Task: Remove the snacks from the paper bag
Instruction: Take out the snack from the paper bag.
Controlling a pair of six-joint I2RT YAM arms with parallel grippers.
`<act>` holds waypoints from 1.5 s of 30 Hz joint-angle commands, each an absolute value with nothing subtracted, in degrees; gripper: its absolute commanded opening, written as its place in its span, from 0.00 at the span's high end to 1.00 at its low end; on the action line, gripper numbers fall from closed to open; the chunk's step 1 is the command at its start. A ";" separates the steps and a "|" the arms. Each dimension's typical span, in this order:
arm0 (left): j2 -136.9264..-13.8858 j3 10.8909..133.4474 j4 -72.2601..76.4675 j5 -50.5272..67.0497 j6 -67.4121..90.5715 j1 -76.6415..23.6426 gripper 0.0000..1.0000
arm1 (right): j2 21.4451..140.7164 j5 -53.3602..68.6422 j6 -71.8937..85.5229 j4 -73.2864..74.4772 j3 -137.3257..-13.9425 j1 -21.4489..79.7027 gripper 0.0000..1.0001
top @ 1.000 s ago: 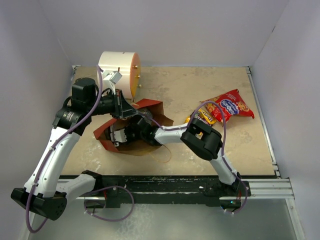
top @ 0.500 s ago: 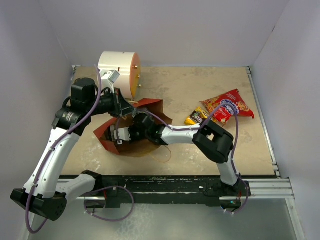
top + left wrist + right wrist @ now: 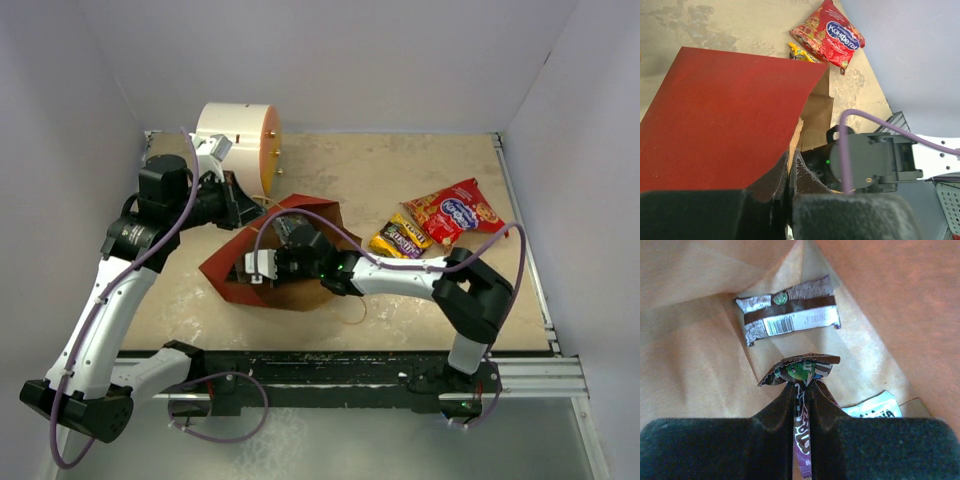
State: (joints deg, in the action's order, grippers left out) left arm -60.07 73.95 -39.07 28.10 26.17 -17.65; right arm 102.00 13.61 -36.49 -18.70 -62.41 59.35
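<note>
Your left pincer (image 3: 789, 172) clamped shut on paper bag (image 3: 725, 115) rim; right pincer (image 3: 801, 400) inside bag, closed on purple packet (image 3: 800, 367); little room either side.

The paper bag (image 3: 730, 115) is red outside, brown inside; big packet (image 3: 832, 35) red with blue oval; purple packet (image 3: 801, 442) white-squiggled.

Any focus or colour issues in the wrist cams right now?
Right wrist: orange cast across the paper bag interior, right end effector pinching a purple packet soft, barcode packet sharp. Left wrist: left end effector blurred, red snack bag crisp.
</note>
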 commanded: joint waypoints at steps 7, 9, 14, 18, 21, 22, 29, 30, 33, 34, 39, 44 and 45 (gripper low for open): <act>-59.50 78.62 -38.66 25.66 26.44 -17.64 1.00 | 91.91 17.49 -32.30 -17.08 -59.08 59.11 0.89; -59.78 79.92 -39.91 24.60 25.30 -17.61 1.00 | 90.56 17.56 -31.84 -16.56 -58.33 59.15 0.89; -61.80 87.33 -44.47 21.57 19.14 -17.60 1.00 | 88.59 17.88 -30.22 -16.51 -58.29 59.10 0.90; -63.22 92.61 -47.90 18.18 13.40 -17.63 1.00 | 88.25 17.78 -30.16 -16.39 -59.70 59.15 0.90; -63.03 94.56 -48.51 16.66 8.97 -17.64 1.00 | 88.07 17.70 -29.82 -16.34 -61.25 59.15 0.90; -62.66 94.91 -48.39 16.17 7.42 -17.63 1.00 | 88.07 17.48 -29.69 -16.37 -61.85 59.15 0.90; -61.03 95.29 -45.27 17.02 -0.07 -17.64 1.00 | 90.50 17.96 -28.71 -17.43 -66.04 59.15 0.90; -61.34 95.37 -45.00 17.49 -0.49 -17.63 1.00 | 91.24 18.40 -28.56 -17.60 -66.61 59.15 0.90; -62.70 96.51 -45.77 18.77 -2.58 -17.69 1.00 | 93.58 19.29 -27.99 -18.15 -68.61 59.13 0.90; -63.26 96.92 -46.52 19.07 -3.28 -17.66 1.00 | 94.22 19.76 -27.46 -18.44 -69.18 59.15 0.90; -64.68 93.92 -46.41 24.36 -1.30 -17.64 1.00 | 94.38 20.00 -25.97 -18.66 -69.70 59.14 0.90; -64.12 85.06 -41.16 33.68 7.70 -17.69 1.00 | 87.70 14.94 -26.99 -15.43 -65.83 59.05 0.90; -63.80 83.31 -39.99 34.87 9.50 -17.71 1.00 | 86.05 14.05 -27.20 -14.18 -65.12 59.02 0.90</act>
